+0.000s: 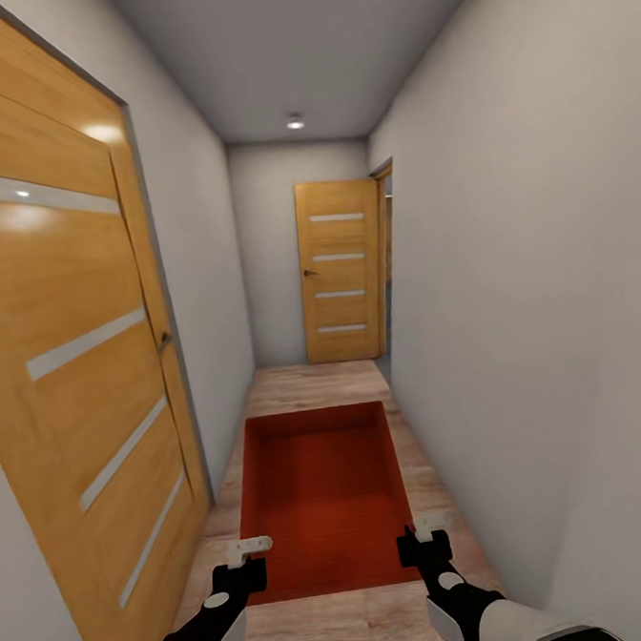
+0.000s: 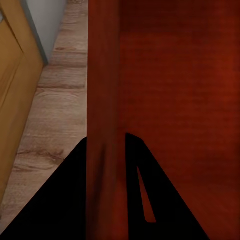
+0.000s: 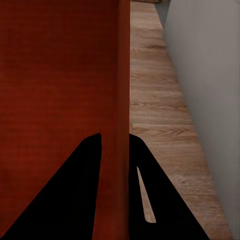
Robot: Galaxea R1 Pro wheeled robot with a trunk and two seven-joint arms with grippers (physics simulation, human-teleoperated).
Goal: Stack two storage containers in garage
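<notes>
I hold one orange-red storage container (image 1: pixel 323 492) out in front of me, open top up, over a light wood plank floor in a narrow corridor. My left gripper (image 1: pixel 249 555) is shut on its left wall (image 2: pixel 103 100), and my right gripper (image 1: pixel 423 535) is shut on its right wall (image 3: pixel 122 100). In both wrist views the thin wall runs between the two dark fingers, with the container's inside on one side and planks on the other.
White walls close in on both sides. An orange-wood door with pale stripes (image 1: pixel 66 376) stands close at my left. Another such door (image 1: pixel 341 271) stands open at the corridor's far end, with an opening (image 1: pixel 387 258) beside it at the right.
</notes>
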